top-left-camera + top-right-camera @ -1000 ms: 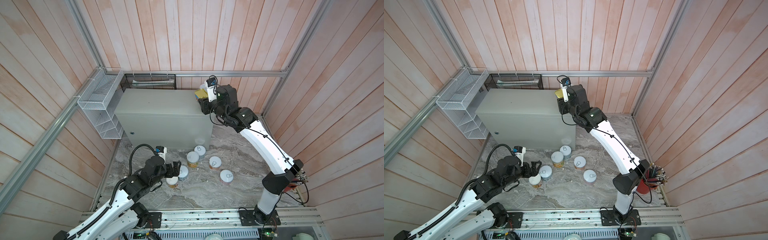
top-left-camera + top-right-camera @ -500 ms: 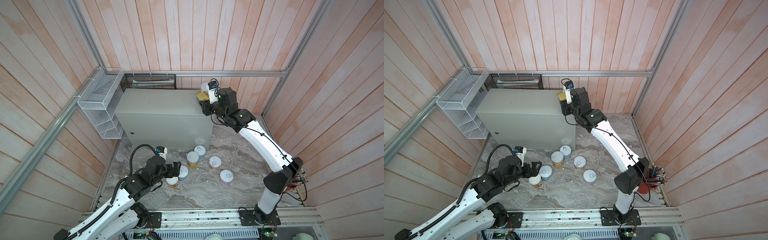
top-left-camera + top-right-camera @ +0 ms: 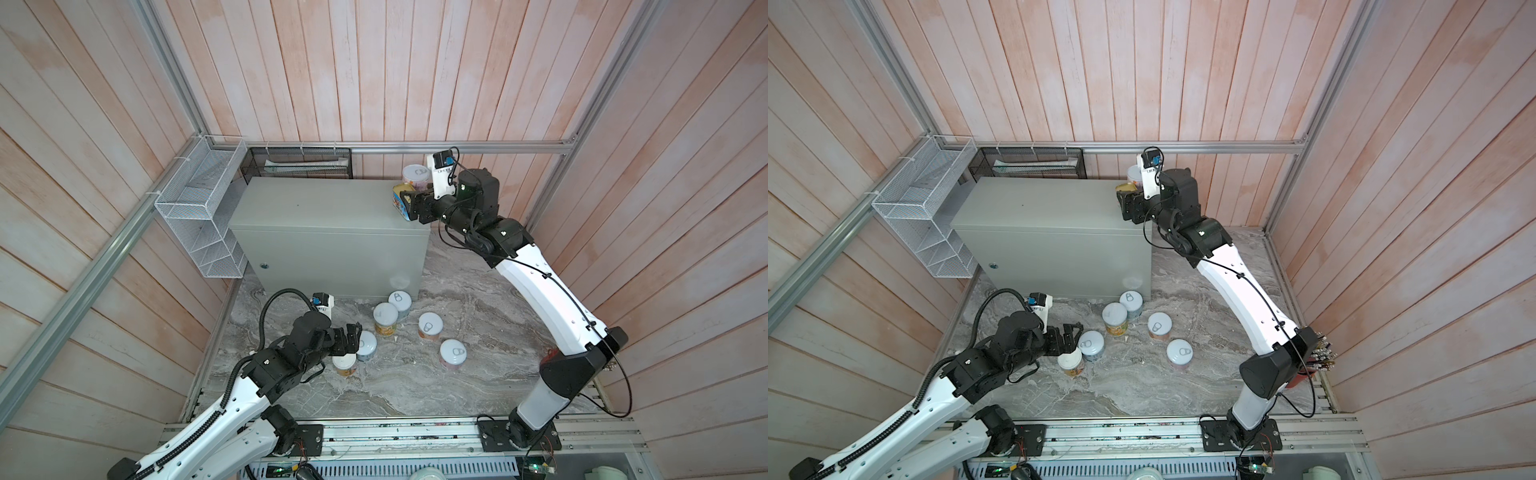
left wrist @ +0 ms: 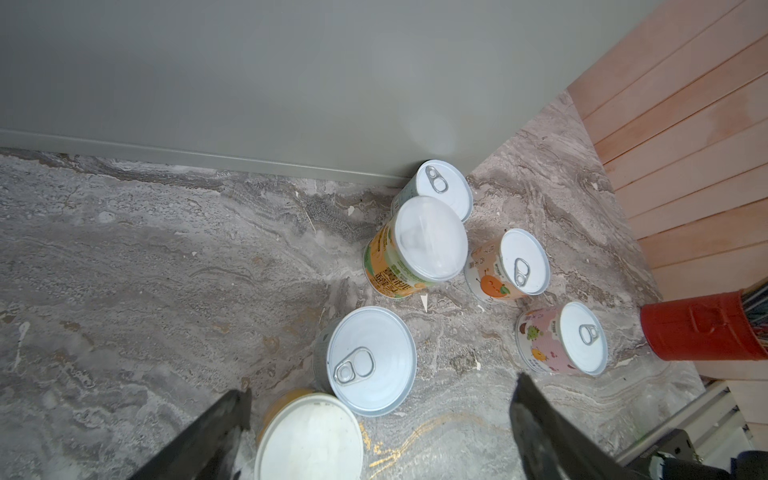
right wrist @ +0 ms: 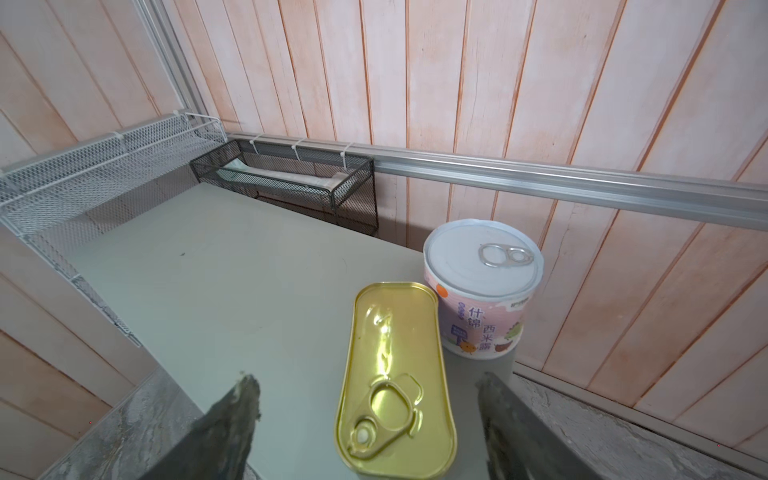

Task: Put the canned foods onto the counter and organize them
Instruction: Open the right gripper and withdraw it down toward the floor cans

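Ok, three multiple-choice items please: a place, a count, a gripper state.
1. Where is the gold-topped rectangular blue tin? A on the grey metal counter beside the pink-labelled round can; B in the white wire basket; C in the red cup.
2. Round cans on the grey-veined marble floor? A four; B six; C eight.
3. The right gripper is: A shut on the tin; B open astride the tin; C hidden.
Key: 1A, seen in the right wrist view; 2B, six in both top views; 3B, gaps flank the tin.

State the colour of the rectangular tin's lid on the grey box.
The rectangular tin has a shiny gold lid, clearest in the right wrist view.
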### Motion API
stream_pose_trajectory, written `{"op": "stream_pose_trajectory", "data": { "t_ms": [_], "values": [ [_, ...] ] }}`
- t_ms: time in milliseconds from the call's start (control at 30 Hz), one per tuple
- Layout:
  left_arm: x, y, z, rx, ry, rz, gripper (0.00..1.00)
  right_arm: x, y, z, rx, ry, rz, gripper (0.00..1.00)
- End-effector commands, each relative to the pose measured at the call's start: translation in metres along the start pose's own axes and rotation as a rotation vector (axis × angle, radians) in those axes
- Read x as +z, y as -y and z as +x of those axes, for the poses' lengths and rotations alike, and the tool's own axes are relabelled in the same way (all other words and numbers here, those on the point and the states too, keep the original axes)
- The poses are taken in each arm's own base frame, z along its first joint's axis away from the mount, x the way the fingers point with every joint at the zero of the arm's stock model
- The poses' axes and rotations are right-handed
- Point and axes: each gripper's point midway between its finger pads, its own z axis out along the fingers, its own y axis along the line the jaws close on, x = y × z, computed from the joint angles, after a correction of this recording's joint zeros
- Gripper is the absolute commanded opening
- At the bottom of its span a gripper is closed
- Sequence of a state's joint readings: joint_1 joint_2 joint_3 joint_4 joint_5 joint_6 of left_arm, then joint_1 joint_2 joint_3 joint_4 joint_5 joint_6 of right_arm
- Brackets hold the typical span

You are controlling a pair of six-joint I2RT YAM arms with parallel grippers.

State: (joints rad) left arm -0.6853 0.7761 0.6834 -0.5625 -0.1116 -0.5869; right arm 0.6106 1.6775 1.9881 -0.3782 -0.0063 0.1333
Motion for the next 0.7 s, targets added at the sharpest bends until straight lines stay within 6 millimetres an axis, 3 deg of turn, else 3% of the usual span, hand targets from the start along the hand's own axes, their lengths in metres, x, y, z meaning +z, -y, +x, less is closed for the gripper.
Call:
{"op": "stream_pose_trajectory", "data": {
  "t_ms": [0, 133, 267, 500, 667],
  "values": [
    [-0.007, 0.004, -0.01, -0.015, 0.023, 0.012, 1.0, -0.023, -0.011, -0.019, 0.03, 0.054, -0.057, 0.83],
    [-0.008, 0.008, -0.01, -0.01, 0.018, 0.033, 1.0, -0.045, -0.004, -0.011, 0.046, 0.058, -0.02, 0.83],
    [-0.014, 0.018, -0.012, 0.007, 0.033, 0.091, 1.0, -0.074, 0.009, 0.016, 0.061, 0.062, 0.034, 0.86],
    [-0.021, 0.035, -0.014, 0.002, 0.062, 0.209, 1.0, -0.12, 0.048, 0.087, 0.152, -0.005, 0.206, 0.87],
    [-0.016, 0.048, -0.005, 0.023, 0.043, 0.272, 1.0, -0.137, 0.057, 0.14, 0.237, -0.122, 0.254, 0.87]
  ]
}}
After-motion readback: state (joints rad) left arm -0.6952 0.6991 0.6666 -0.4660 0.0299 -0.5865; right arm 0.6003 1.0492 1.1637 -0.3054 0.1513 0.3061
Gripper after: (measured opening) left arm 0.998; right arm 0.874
